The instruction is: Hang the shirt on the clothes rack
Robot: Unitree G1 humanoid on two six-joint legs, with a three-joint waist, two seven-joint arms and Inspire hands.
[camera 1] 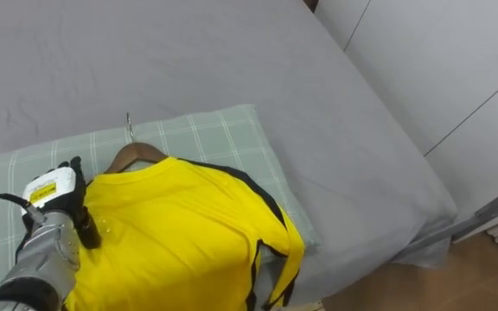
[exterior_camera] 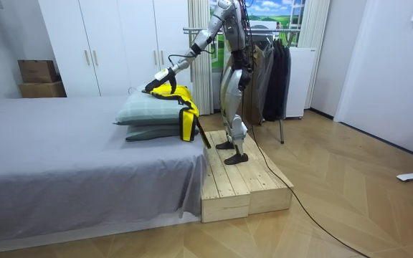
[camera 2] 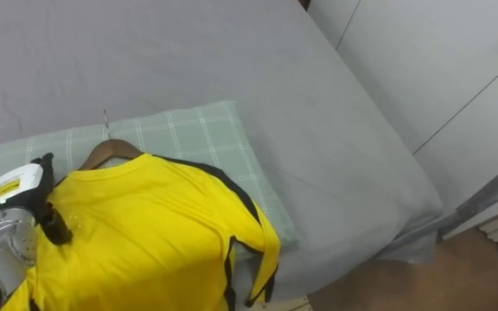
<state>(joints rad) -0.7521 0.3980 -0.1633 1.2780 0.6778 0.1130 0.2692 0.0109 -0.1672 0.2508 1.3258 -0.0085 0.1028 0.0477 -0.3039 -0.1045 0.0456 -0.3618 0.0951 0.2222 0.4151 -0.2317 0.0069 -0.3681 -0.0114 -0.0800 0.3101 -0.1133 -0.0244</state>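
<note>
A yellow shirt [camera 1: 188, 233] with black trim is on a wooden hanger [camera 1: 137, 154]. It lies over a pale green checked pillow [camera 1: 214, 138] on the bed. The hanger's metal hook [camera 1: 129, 125] points towards the far side of the bed. My left hand [camera 1: 59, 203] rests on the shirt's left shoulder, back of the hand up. In the room view my left arm reaches from the platform out to the shirt [exterior_camera: 181, 107], which droops over the stacked pillows [exterior_camera: 138, 115].
The grey bed [camera 1: 335, 130] stretches ahead, with white wardrobe doors [camera 1: 456, 60] to its right. I stand on a wooden platform [exterior_camera: 242, 186] beside the bed. Behind me is a rack of dark clothes [exterior_camera: 271, 64]. Cardboard boxes [exterior_camera: 38, 75] sit beyond the bed.
</note>
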